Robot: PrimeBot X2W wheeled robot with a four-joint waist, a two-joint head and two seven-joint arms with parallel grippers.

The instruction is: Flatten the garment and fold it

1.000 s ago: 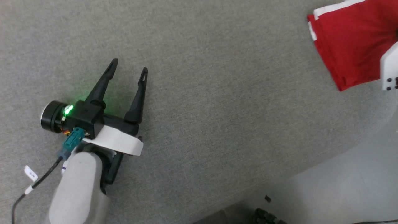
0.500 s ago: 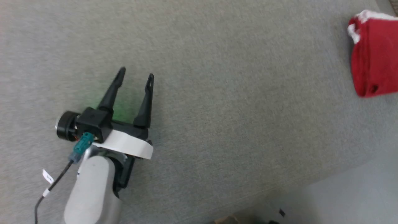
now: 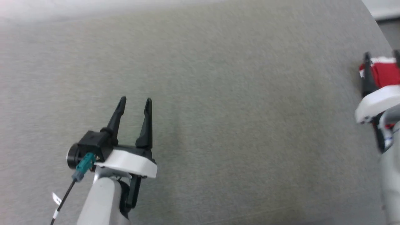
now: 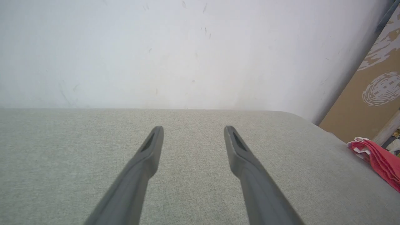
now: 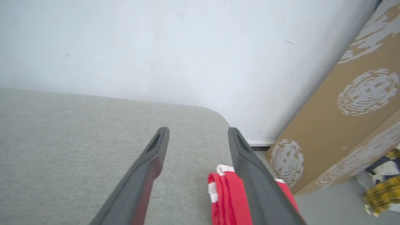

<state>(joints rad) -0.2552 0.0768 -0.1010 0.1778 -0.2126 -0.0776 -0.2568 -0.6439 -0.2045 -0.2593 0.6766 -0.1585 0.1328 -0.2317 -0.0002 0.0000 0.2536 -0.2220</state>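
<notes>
My left claw sits at about 7 o'clock in the head view. Its two dark fingers are spread apart and hold nothing, above a wide grey cloth-covered surface. At 3 o'clock, near the surface's right edge, lie the red shorts, bunched into a small folded heap with white trim showing. My right claw hangs over them with its fingers also spread wide, the red cloth showing between them. I cannot tell whether the fingers touch the cloth. In the right wrist view the shorts lie at 5 o'clock, partly behind one finger, with a cardboard box beyond at 3 o'clock.

I judge the shorts light, soft and floppy. They should sag from any single hold and slide easily on the grey surface. I would pinch the thicker waistband or a hem corner, one claw at each end.
</notes>
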